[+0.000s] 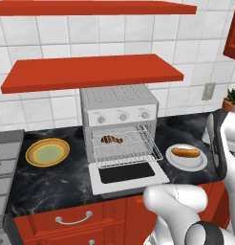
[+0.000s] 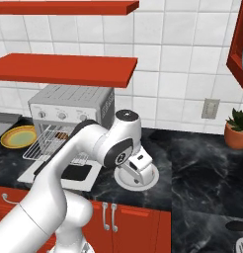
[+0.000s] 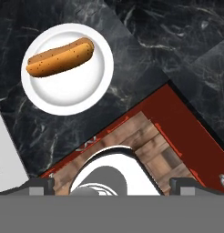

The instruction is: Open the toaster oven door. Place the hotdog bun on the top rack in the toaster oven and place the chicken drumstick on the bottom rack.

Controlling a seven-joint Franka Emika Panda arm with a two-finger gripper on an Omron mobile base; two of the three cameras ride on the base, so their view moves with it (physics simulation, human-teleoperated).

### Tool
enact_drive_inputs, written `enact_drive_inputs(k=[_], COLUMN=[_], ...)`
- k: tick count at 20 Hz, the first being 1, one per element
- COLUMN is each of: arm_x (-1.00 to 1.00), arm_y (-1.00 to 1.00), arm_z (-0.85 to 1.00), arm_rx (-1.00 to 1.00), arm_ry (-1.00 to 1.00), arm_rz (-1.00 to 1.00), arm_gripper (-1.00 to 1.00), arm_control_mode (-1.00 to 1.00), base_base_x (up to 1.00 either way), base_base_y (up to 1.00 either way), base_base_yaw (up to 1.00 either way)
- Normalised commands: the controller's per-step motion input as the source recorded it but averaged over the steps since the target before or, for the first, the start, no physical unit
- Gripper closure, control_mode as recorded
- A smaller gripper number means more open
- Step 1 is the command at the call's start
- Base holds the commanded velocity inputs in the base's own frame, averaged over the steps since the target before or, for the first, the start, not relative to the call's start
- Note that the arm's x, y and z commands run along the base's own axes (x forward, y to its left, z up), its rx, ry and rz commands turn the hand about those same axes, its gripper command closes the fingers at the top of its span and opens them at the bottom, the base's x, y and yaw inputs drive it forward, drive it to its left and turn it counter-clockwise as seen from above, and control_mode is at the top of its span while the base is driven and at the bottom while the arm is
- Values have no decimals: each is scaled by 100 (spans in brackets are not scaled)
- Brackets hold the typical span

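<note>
Fingers (image 3: 41,184) of my claw (image 3: 111,184) stand spread wide, pinching nothing, near the hotdog bun (image 3: 60,57) on its white plate (image 3: 86,93). Toaster oven door (image 1: 128,175) lies folded down; chicken drumstick (image 1: 111,139) rests on a rack inside the toaster oven (image 1: 118,107).

The toaster oven (image 1: 118,107) is showing silver-grey, with a slotted pattern on top. Its door (image 1: 127,175) is lying white-framed around black glass. On the silver wire rack (image 1: 125,143), the chicken drumstick (image 1: 111,139) is looking dark brown. At three o'clock from the oven, the hotdog bun (image 1: 186,152) is glowing orange-brown on a white plate (image 1: 187,163); at nine o'clock a yellow plate (image 1: 47,153) is showing a greenish centre. The counter (image 1: 52,184) is running black with pale marble veins, above red drawers (image 1: 71,220).
</note>
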Motion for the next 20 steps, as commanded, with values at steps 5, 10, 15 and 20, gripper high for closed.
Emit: enact_drive_inputs(k=[5, 10, 15, 20], arm_x=[0, -10, 32, 57], arm_y=[0, 0, 0, 0], arm_z=[0, -3, -3, -8], arm_rx=[0, 0, 0, 0], arm_ry=[0, -3, 0, 0], arm_rz=[0, 1, 2, 10], arm_gripper=[-100, -100, -100, -100], arm_control_mode=[-100, -100, -100, -100], base_base_x=[0, 0, 0, 0], base_base_y=[0, 0, 0, 0], base_base_yaw=[0, 0, 0, 0])
